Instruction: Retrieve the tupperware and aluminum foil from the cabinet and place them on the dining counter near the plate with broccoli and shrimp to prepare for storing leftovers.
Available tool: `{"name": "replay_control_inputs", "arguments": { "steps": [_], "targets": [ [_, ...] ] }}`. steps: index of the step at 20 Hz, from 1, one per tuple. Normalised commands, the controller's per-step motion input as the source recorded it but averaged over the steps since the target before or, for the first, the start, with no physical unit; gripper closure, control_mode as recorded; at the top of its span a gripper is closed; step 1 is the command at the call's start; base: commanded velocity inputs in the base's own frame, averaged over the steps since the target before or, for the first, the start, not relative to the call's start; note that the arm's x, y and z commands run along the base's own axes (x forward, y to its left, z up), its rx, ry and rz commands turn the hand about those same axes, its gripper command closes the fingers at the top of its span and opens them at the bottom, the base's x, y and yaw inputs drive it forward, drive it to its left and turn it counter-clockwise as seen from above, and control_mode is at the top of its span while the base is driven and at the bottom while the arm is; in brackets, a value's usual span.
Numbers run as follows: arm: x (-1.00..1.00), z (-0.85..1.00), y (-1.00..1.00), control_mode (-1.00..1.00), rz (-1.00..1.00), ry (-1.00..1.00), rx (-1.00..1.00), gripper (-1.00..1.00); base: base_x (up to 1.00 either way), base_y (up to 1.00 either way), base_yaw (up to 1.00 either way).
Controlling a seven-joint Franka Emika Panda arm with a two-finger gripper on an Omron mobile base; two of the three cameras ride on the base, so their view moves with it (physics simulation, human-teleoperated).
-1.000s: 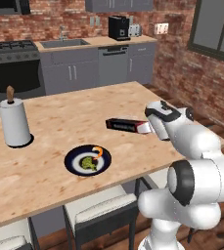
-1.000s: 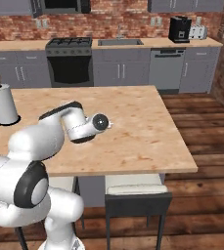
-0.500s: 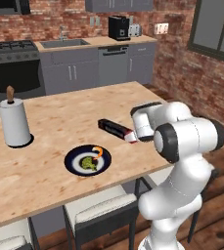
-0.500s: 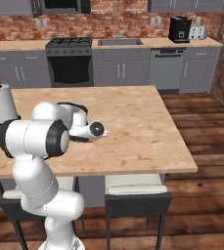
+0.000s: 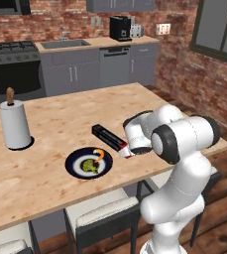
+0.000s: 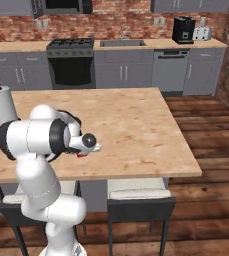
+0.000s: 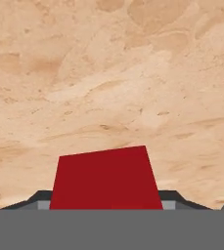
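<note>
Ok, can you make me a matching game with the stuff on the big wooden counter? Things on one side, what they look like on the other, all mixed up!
Things:
1. aluminum foil
2. plate with broccoli and shrimp
3. paper-towel roll
4. dining counter

Descriptions:
A. tall, white, standing upright
B. round and black with a white ring
C. light wood grain
D. long black box with a red end

Pairs: 1-D, 2-B, 3-A, 4-C
</note>
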Motion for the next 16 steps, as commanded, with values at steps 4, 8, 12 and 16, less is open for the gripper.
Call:
{"name": "replay_control_inputs", "arguments": {
  "steps": [4, 8, 12, 16],
  "targets": [
    [0.03, 0.09, -0.01, -1.0, 0.01, 0.13, 0.01, -1.0, 0.0, 0.0, 0.0],
    [-0.18, 0.65, -0.17, -1.0, 0.0, 0.02, 0.03, -1.0, 0.0, 0.0, 0.0],
    [-0.72, 1.0, -0.11, -1.0, 0.0, -0.02, 0.0, -1.0, 0.0, 0.0, 0.0],
    [-0.72, 1.0, 0.0, -1.0, -0.02, -0.06, 0.0, -1.0, 0.0, 0.0, 0.0]
  ]
}}
